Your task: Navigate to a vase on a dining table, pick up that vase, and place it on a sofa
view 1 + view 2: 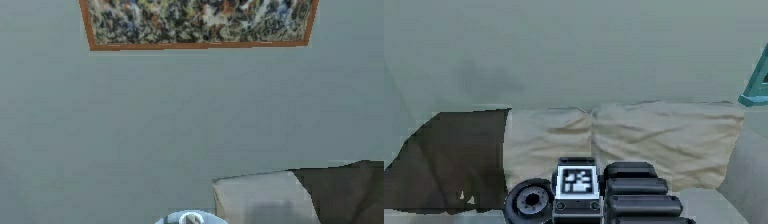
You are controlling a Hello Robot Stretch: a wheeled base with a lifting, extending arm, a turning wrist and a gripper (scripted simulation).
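A sofa with beige back cushions (634, 135) runs across the arm side view, and a dark brown throw (454, 160) covers its left part. The sofa's beige end (262, 198) and the brown throw (345, 190) appear again at the forward view's lower right. My arm rises from the arm side view's bottom edge with a white marked square (579, 182). Left of that square sits the gripper's dark round body (531, 201). Its far end is not clear, so I cannot tell whether it holds anything. A small pale blue-grey rounded thing (190, 217) pokes up at the forward view's bottom edge.
A plain grey wall (150, 120) stands close ahead, with an orange-framed speckled painting (200, 22) hung high on it. Behind the sofa is a pale greenish wall (574, 50). A teal thing (760, 75) cuts in at the arm side view's right edge.
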